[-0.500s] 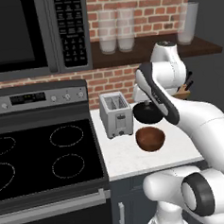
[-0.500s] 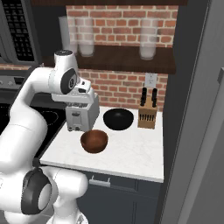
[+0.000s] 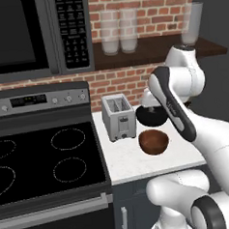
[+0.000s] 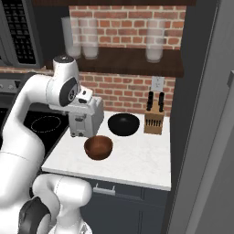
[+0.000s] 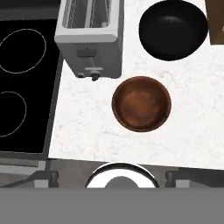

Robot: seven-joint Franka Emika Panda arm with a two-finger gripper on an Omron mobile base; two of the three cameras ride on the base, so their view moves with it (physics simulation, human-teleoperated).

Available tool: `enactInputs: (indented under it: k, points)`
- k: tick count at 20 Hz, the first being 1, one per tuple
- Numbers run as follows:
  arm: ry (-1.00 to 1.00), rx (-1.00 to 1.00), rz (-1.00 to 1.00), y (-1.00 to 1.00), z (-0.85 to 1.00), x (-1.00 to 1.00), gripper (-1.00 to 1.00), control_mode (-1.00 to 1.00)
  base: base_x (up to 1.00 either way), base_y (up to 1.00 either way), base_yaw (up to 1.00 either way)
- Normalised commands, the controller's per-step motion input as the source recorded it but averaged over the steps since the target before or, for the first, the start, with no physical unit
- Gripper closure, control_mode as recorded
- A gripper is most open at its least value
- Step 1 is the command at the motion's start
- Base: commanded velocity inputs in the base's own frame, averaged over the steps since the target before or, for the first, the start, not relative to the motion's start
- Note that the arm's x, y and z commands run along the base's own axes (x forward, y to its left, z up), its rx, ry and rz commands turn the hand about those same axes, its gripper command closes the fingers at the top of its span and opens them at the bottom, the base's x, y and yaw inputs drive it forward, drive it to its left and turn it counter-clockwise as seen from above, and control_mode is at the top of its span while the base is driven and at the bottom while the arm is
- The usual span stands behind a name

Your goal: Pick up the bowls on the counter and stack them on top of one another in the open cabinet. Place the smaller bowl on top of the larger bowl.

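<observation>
Starting with the black bowl [image 5: 173, 29] is judged best, since it must sit underneath; it rests on the counter [image 5: 87, 127] behind the brown bowl [image 5: 141, 103], beside the toaster [image 5: 91, 35]. The gripper is spread.

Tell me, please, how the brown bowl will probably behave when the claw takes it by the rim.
The brown bowl looks glossy, so its rim may slip between the fingers. It seems rigid and wood-like, probably light and not floppy. Its rounded underside could let it rock or slide on the smooth counter if nudged sideways.
</observation>
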Motion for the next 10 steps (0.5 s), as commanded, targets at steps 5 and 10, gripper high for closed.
enactInputs:
  k: [5,10]
  points:
    - [0.02,0.06,-0.21,-0.17,-0.16,-0.39,-1.00,-1.00,0.00,0.00,0.00]
    - [0.09,0.00,-0.25,-0.27,-0.32,-0.02,-1.00,-1.00,0.00,0.00,0.00]
